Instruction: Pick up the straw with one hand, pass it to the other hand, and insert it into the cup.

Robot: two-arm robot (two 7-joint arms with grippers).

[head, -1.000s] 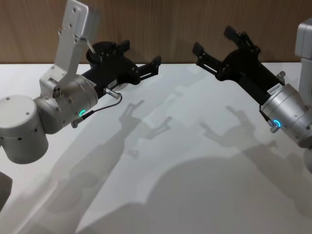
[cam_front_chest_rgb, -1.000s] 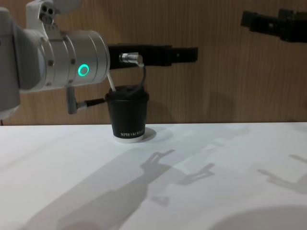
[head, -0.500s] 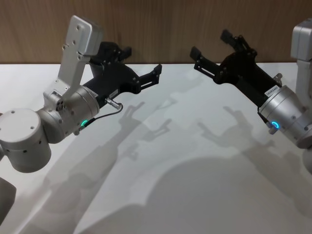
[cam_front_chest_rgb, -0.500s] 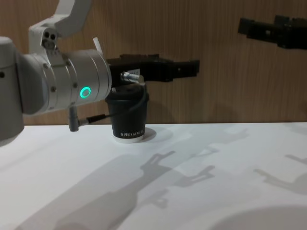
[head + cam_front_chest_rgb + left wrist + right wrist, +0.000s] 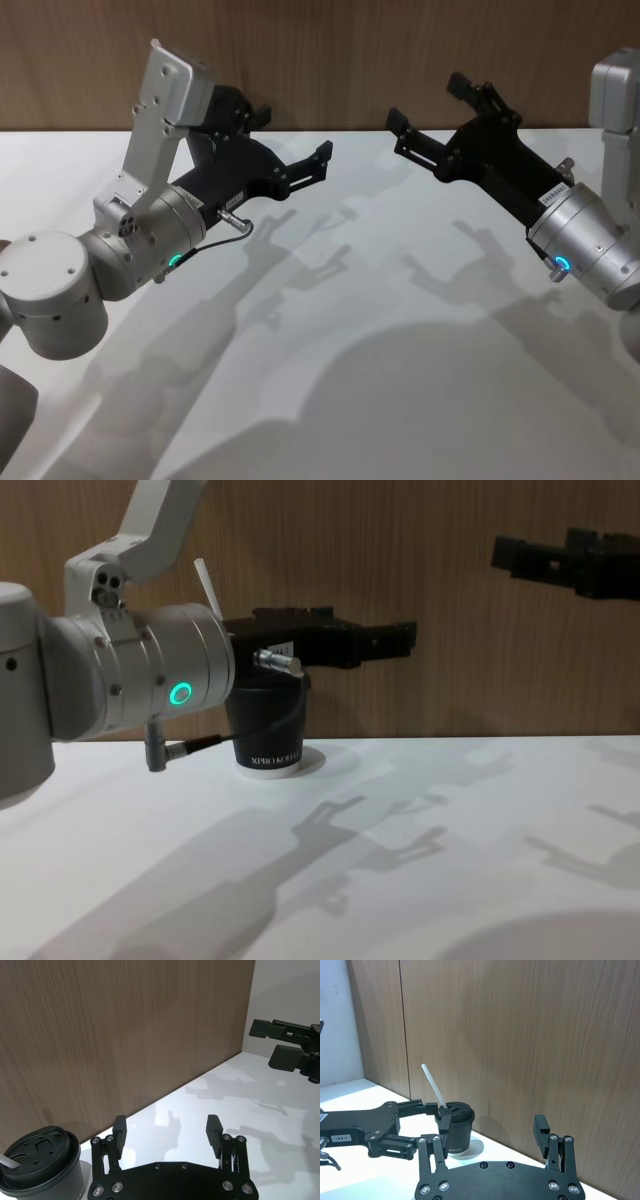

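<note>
You are looking at a white desk (image 5: 400, 400) set against a wood-panelled wall (image 5: 520, 1035). The cup (image 5: 265, 730), black with a domed black lid and white lettering near its base, stands on the desk close to that wall, on the robot's left side. The straw (image 5: 434, 1086) is already in the cup: it pokes through the lid and leans at a tilt, its white upper end rising well above the lid.

Your left gripper (image 5: 296, 146), on the bulky silver arm with the green glowing ring (image 5: 181, 693), hangs above the desk just beside the cup. Its fingers (image 5: 119, 1130) are spread wide apart and hold nothing. In the left wrist view the cup sits just off to one side of the fingers, not between them. In the chest view the left arm partly covers the cup. A thin black cable with a metal plug (image 5: 278, 661) loops off the left wrist.

Your right gripper (image 5: 432, 110) is raised over the desk on the robot's right, well apart from the cup. Its fingers (image 5: 541, 1129) are also spread wide and empty, pointing toward the wall.
</note>
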